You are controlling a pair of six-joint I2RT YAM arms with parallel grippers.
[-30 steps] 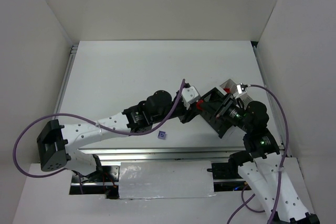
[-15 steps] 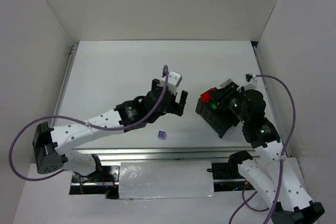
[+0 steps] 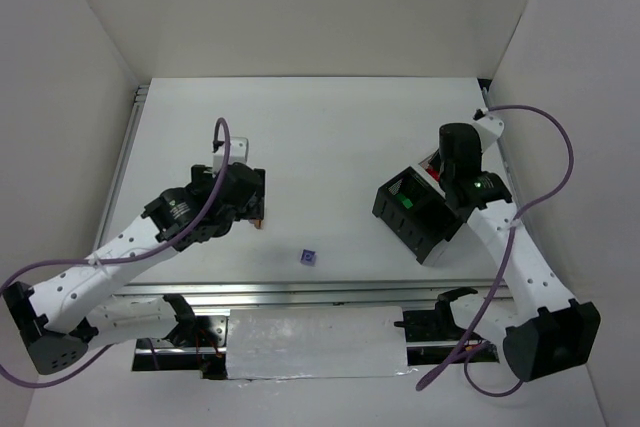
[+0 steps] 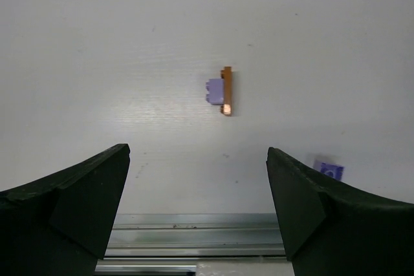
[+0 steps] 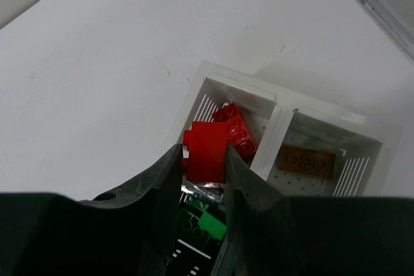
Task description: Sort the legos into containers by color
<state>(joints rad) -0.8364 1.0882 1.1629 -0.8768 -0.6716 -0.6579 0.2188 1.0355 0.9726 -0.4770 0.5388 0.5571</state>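
My right gripper (image 5: pixel 204 159) is shut on a red lego (image 5: pixel 207 148) and hangs over the containers (image 5: pixel 279 116). Under it, one white-walled cell holds red legos (image 5: pixel 234 127), and the cell beside it holds a brown-orange lego (image 5: pixel 307 161). Green legos (image 5: pixel 206 220) lie in a black cell. From above, the containers (image 3: pixel 437 240) stand at the right with the right gripper (image 3: pixel 440 175) over their far side. My left gripper (image 4: pixel 197 153) is open and empty above a lavender lego (image 4: pixel 213 90) joined to a thin brown-orange lego (image 4: pixel 226 90). That pair (image 3: pixel 259 224) lies just near of the left gripper (image 3: pixel 252 197).
A single lavender lego (image 3: pixel 309 258) lies on the white table near its front edge, and its corner shows by my left gripper's right finger (image 4: pixel 328 170). A metal rail (image 3: pixel 300 292) runs along the front. White walls close in the left, back and right.
My left arm swung left away from the containers, opened its gripper and now hovers over the lavender and brown-orange pair. My right arm drew back and sank a little over the containers, still gripping red.
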